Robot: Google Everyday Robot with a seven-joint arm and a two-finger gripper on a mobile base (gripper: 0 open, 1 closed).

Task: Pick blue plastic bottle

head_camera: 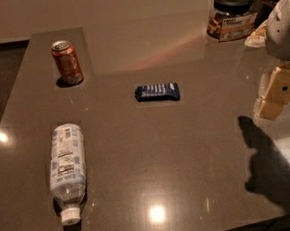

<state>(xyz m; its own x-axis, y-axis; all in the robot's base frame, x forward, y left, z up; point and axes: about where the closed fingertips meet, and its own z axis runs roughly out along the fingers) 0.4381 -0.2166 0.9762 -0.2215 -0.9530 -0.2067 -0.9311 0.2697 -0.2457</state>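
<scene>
Layout at the reach stage: the blue plastic bottle (67, 168) lies on its side at the near-left of the tabletop (188, 149), long axis running near to far, white cap (70, 214) toward the near edge. Nothing touches it. An upright soda can (66, 62) stands well beyond it at the far left, and a dark blue snack bar (157, 92) lies flat near the middle. The tool (277, 93) hangs above the right edge of the tabletop, well apart from the bottle and holding nothing.

The step in hand is judged to be the approach. It is best made by crossing leftward on the near side of the snack bar. The tool should then descend from above with its closing line set across the bottle's short axis. The labelled mid-body is the better target; the tapered neck would likely slip. A round body may roll sideways, so the closure should be centred.

The tool is cut off by the right border, and whether it is apart or together cannot be told. Most of the arm lies out of view. The label print is unreadable, and whether the bottle holds liquid is unclear. A dark-lidded jar (231, 14) stands at the far right; a second container behind it is cropped
</scene>
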